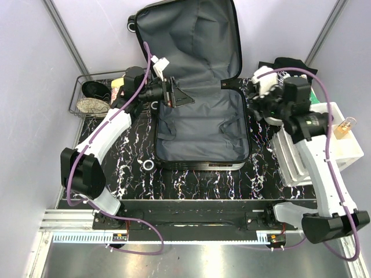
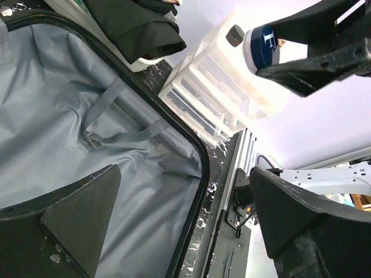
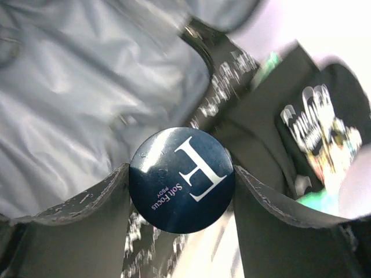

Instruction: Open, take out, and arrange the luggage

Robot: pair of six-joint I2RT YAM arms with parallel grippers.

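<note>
while round jar (image 3: 181, 180), right claw (image 3: 181, 174) part-open

Lettering on blue disc (image 3: 181, 180)
Large white "F" with small "Soft Focus" beside it; tinier line below not legible.

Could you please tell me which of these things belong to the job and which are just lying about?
Job: open suitcase; blue-lidded jar held in right hand.
Lying about: wire basket; white bins; small ring.
</note>
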